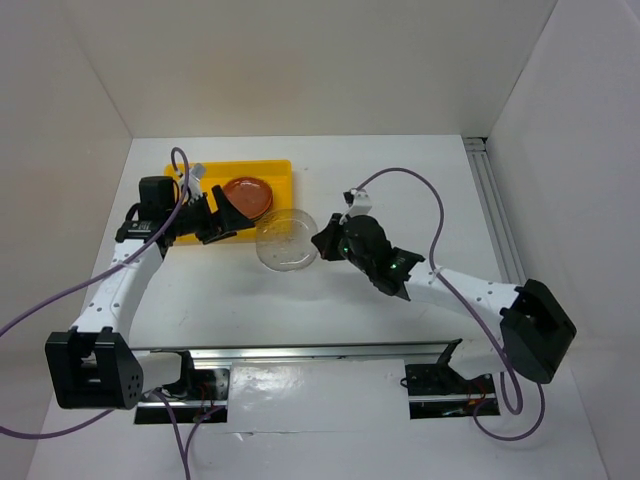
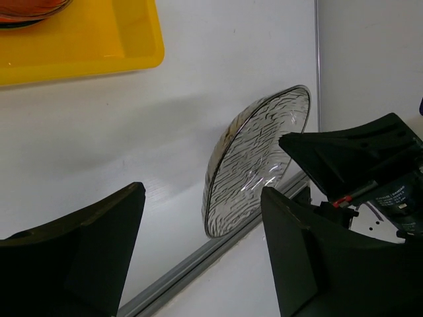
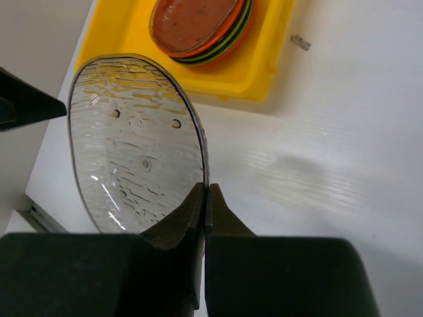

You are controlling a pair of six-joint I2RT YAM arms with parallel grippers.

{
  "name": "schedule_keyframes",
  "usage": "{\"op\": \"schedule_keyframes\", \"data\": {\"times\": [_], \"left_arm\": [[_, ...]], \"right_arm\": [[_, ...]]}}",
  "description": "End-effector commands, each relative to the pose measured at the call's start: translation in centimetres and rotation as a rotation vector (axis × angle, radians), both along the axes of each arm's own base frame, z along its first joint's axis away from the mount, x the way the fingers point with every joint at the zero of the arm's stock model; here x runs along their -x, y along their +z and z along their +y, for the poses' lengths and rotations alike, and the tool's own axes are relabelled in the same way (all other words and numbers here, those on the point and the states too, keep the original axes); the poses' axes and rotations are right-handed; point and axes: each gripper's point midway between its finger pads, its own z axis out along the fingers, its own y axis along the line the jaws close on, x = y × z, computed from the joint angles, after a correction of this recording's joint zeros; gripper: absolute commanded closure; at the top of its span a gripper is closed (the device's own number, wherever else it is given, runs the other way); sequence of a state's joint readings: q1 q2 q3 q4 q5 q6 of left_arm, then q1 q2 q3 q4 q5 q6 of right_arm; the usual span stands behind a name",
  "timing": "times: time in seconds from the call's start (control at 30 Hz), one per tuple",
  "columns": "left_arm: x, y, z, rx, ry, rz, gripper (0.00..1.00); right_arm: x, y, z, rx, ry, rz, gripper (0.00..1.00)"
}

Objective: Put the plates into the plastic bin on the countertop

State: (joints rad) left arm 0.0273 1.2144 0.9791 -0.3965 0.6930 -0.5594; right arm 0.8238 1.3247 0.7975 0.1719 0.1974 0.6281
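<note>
White walls close round a white bench [image 1: 300,300], with a metal rail [image 1: 320,352] across the lower part of the overhead view. The yellow bin [image 1: 270,170] sits left of centre and holds a stack of plates [image 1: 246,196] with an orange one on top. Just below and right of the bin's corner is the clear plate [image 1: 285,240], pinched at its right rim by the right jaws on the right arm [image 1: 450,285], which reaches in from the lower right. The left arm [image 1: 120,280] runs up the left side. The left jaws hover at the bin's lower left edge, reaching for the clear plate's left rim.

From the left wrist, the left jaws stand wide apart and empty, one dark finger [image 2: 73,251] in each lower corner. The bin's corner fills the upper left. The clear plate, centre right, tilts steeply on edge. A soft shadow on the bench to its left suggests it is lifted clear.

From the right wrist, the right jaws are closed tight on the plate's near rim at bottom centre. A shallow dish offers little but its rim to grip, which would explain why it rides edge-on. Beyond its far edge lies the bin, with the stack showing orange over lime green over black. This looks like the carrying step, with a handover to the left jaws to come.
</note>
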Motion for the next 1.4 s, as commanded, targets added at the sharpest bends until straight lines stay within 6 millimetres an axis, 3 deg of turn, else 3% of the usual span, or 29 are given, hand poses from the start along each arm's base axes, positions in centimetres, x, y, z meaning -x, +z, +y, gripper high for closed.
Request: {"op": "schedule_keyframes", "data": {"times": [0.0,0.07,0.1,0.2,0.33,0.37,0.4,0.43,0.47,0.5,0.53,0.57,0.6,0.63,0.67,0.7,0.73,0.77,0.8,0.83,0.9,0.93,0.97,1.07,1.17,1.3,1.37], "left_arm": [[-0.7,0.3,0.1,-0.001,0.010,-0.027,0.18],[-0.8,-0.5,0.1,0.000,0.010,0.006,0.23],[-0.8,-0.5,0.1,0.000,0.010,0.006,0.31],[-1.0,-0.7,0.3,-0.013,0.025,0.007,0.37],[-0.8,-1.0,0.2,-0.040,0.038,0.027,0.79],[-0.6,-1.2,0.2,-0.040,0.038,0.044,0.97],[-1.0,-1.6,0.6,-0.060,0.060,0.059,1.00],[-1.4,-1.7,0.8,-0.070,0.071,0.062,1.00],[-1.4,-2.0,1.1,-0.083,0.085,0.075,1.00],[-1.8,-2.2,1.4,-0.092,0.112,0.085,1.00],[-2.7,-2.3,2.1,-0.121,0.156,0.087,1.00],[-3.3,-2.2,2.4,-0.130,0.177,0.089,1.00],[-3.8,-2.1,2.7,-0.134,0.200,0.105,1.00],[-4.9,-0.7,2.9,-0.141,0.214,0.079,1.00],[-6.1,-1.2,3.5,-0.134,0.270,0.119,1.00],[-7.2,-1.1,4.3,-0.135,0.316,0.131,1.00],[-8.7,0.0,4.7,-0.132,0.357,0.115,1.00],[-9.8,-0.2,5.5,-0.134,0.401,0.132,1.00],[-11.4,-1.7,5.9,-0.115,0.430,0.179,1.00],[-12.9,-0.9,5.9,-0.105,0.436,0.163,1.00],[-15.1,-1.5,6.2,-0.092,0.444,0.173,1.00],[-16.3,-3.9,6.5,-0.108,0.448,0.229,1.00],[-17.7,-3.1,7.2,-0.112,0.469,0.209,1.00],[-18.6,-5.1,8.2,-0.129,0.516,0.260,1.00],[-18.8,-7.3,10.6,-0.087,0.599,0.295,1.00],[-19.2,-5.3,10.8,0.050,0.562,0.212,1.00],[-18.8,-5.3,10.7,0.051,0.562,0.204,1.00]], "right_arm": [[-0.9,5.0,3.1,-0.109,0.007,-0.081,1.00],[-0.3,5.0,4.8,-0.111,0.039,-0.080,1.00],[-0.5,5.8,5.4,-0.121,0.039,-0.091,1.00],[-0.8,6.1,6.4,-0.139,0.033,-0.080,1.00],[-1.0,5.8,6.5,-0.151,0.018,-0.069,1.00],[-0.8,5.8,6.6,-0.149,0.018,-0.071,1.00],[-0.9,6.3,6.4,-0.157,0.007,-0.081,0.97],[-0.6,6.1,6.5,-0.149,0.007,-0.077,0.91],[-0.7,5.9,6.2,-0.132,-0.005,-0.081,0.76],[-0.7,6.2,5.9,-0.126,-0.030,-0.089,0.44],[-0.5,5.1,4.9,-0.085,-0.053,-0.070,0.08],[-0.4,4.5,4.1,-0.069,-0.078,-0.058,0.00],[-0.4,4.9,2.9,-0.074,-0.121,-0.067,0.00],[0.2,2.9,1.7,-0.045,-0.137,-0.045,0.00],[0.1,2.2,0.4,-0.042,-0.160,-0.034,0.00],[0.8,2.9,-0.2,-0.080,-0.156,-0.041,0.00],[1.1,0.8,-1.6,-0.051,-0.171,-0.023,0.00],[1.5,0.3,-2.2,-0.056,-0.174,-0.006,0.00],[1.6,0.5,-3.1,-0.071,-0.190,-0.004,0.00],[2.4,-1.0,-3.9,-0.033,-0.181,0.027,0.00],[3.2,-1.8,-4.8,-0.015,-0.182,0.039,0.00],[3.6,-1.3,-5.4,-0.028,-0.181,0.029,0.00],[4.3,-2.6,-6.1,-0.001,-0.182,0.048,0.00],[5.2,-2.7,-6.9,-0.027,-0.181,0.056,0.00],[6.2,-3.5,-7.0,-0.029,-0.148,0.067,0.00],[6.5,-5.0,-7.1,-0.015,-0.144,0.091,0.00],[6.4,-5.7,-6.9,-0.001,-0.145,0.101,0.00]]}}
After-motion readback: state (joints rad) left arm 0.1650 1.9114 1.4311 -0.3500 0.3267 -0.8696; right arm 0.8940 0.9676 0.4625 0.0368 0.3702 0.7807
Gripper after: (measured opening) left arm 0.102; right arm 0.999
